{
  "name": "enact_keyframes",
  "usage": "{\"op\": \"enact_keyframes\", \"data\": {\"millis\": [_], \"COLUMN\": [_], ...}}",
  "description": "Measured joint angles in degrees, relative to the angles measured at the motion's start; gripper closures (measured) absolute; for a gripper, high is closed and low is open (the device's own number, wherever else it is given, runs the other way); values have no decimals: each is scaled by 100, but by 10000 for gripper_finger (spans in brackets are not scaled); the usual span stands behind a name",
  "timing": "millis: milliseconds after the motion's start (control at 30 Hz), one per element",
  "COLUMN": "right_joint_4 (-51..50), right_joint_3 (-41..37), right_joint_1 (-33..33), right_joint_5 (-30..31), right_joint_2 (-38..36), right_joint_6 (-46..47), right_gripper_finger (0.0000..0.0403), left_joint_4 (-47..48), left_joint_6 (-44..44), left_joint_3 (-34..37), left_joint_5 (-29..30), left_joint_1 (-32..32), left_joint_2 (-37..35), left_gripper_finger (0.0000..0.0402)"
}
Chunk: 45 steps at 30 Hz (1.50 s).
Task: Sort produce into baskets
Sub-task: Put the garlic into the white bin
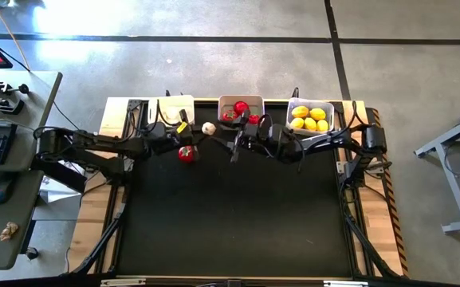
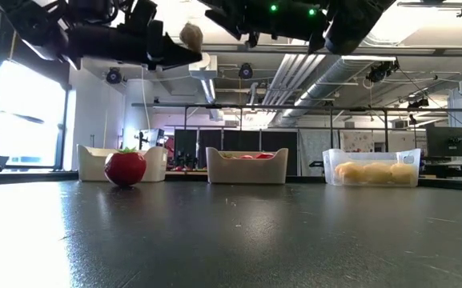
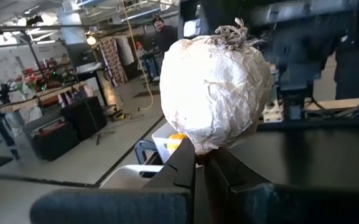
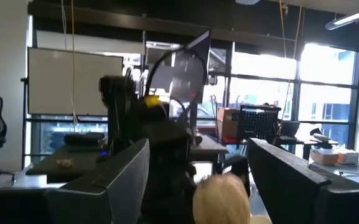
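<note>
The left gripper (image 1: 201,130) is clamped tight on a white garlic bulb (image 1: 208,127), pinching it at its base between two dark fingers (image 3: 185,165) so that the papery bulb stands above the fingertips in the left wrist view; in the low view the bulb (image 2: 190,34) hangs high above the table, held aloft at the tip of the left arm. The right gripper (image 1: 237,147) is raised over the middle of the black table (image 1: 237,223), near the back, with its two fingers (image 4: 123,171) spread apart and nothing between them; past them the right wrist view shows the garlic bulb (image 4: 221,198) and the left arm beyond it. Just below the left gripper in the high view, a red tomato (image 1: 186,154) with a green top rests alone on the table, in front of the white basket (image 1: 171,108). Three baskets stand in a row along the far edge of the table. The white basket on the left shows no clear contents from above. The middle greyish-white basket (image 1: 241,106) holds red tomatoes (image 1: 240,108), their tops just visible over its rim in the low view. The clear basket (image 1: 310,116) on the right holds yellow lemons (image 1: 309,118), which show through its translucent wall in the low view.
</note>
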<state>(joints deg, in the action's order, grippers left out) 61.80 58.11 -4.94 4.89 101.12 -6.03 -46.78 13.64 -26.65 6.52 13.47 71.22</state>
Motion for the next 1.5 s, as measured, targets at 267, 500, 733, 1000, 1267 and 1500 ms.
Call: {"op": "enact_keyframes", "data": {"millis": [267,500,733,1000,1267,1500], "right_joint_4": [-364,-1391,-2640,-3023,-2986,-2986], "right_joint_3": [0,0,2,2,2,2], "right_joint_1": [-73,-152,-148,-148,-151,-183], "right_joint_5": [225,1380,2068,2070,2070,2070], "right_joint_2": [-259,-385,-385,-385,-385,-385], "right_joint_6": [14,-501,-279,-154,-148,-147], "right_gripper_finger": [142,142,142,142,142,142], "left_joint_4": [300,894,2173,3687,3814,3616], "left_joint_6": [-18,-451,-905,-1332,-1342,-1436], "left_joint_3": [2,4,7,7,7,-1], "left_joint_5": [8,456,786,1288,877,805], "left_joint_1": [288,805,1650,2754,3260,3282], "left_joint_2": [0,-12,-315,-561,-252,159], "left_gripper_finger": [401,401,401,401,394,370]}}
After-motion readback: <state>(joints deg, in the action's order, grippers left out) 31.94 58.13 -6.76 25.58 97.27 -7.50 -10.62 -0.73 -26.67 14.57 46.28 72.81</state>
